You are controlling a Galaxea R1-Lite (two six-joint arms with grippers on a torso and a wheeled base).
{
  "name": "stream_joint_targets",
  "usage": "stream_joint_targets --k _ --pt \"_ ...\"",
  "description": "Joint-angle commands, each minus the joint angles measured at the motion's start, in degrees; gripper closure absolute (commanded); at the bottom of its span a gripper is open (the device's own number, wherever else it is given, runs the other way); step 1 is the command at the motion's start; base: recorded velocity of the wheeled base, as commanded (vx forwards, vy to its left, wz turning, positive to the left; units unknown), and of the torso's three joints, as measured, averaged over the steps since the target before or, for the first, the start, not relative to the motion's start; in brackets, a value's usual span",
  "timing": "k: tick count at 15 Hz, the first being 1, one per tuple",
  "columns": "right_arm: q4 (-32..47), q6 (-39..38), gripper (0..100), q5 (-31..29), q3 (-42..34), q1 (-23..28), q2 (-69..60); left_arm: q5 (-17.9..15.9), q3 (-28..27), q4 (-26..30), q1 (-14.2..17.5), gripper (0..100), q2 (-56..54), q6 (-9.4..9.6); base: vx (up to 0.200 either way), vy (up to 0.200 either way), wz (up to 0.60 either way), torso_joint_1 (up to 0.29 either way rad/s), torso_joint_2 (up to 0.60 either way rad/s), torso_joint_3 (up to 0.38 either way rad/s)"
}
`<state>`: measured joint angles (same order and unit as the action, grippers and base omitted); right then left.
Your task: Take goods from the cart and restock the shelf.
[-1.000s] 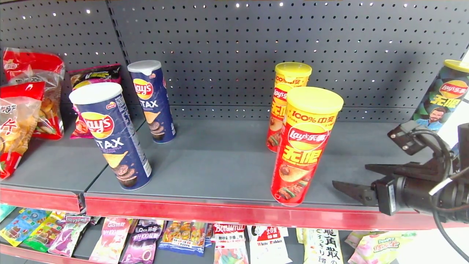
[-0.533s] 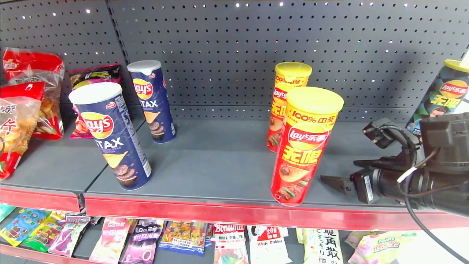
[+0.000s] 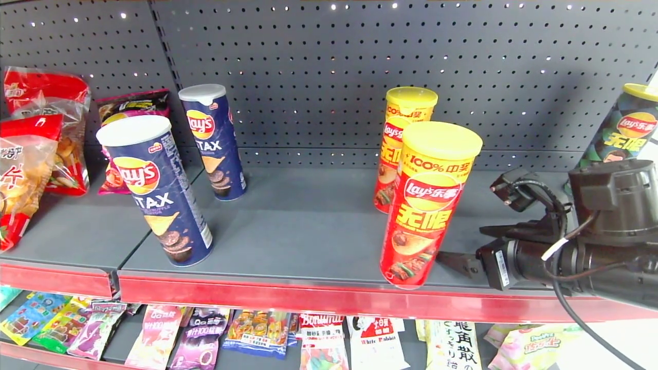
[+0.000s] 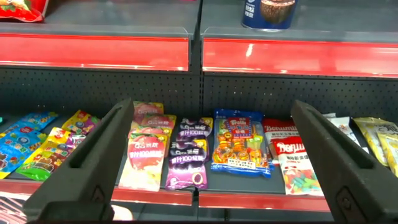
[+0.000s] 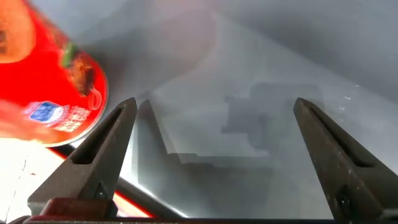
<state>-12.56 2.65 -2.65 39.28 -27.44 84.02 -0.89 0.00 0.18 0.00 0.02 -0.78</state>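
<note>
My right gripper (image 3: 462, 244) is spread wide and holds nothing. Its lower finger is just beside the base of the tall red cardboard can with a yellow plastic lid (image 3: 429, 205). The can stands upright at the front edge of the grey metal shelf (image 3: 318, 231), so I judge any move should be slow and must not brush it. Its label shows an oval logo and big yellow characters. My left gripper (image 4: 212, 106) is likewise spread and empty.

Two blue cans (image 3: 154, 190), two red cans (image 3: 429, 205), one green can (image 3: 622, 133) (partly hidden).
</note>
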Motion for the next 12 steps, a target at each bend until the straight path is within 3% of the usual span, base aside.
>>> stream_joint_targets --k 1,12 --pt "0.0 0.0 0 -0.1 0.1 -0.5 0.4 0.0 0.0 0.0 0.0 0 0.0 -0.01 0.0 0.0 0.0 0.0 0.0 0.0" --pt "-0.1 -0.1 0 -1.3 1.0 -4.4 2.0 0.0 0.0 0.0 0.0 0 0.0 -0.01 0.0 0.0 0.0 0.0 0.0 0.0"
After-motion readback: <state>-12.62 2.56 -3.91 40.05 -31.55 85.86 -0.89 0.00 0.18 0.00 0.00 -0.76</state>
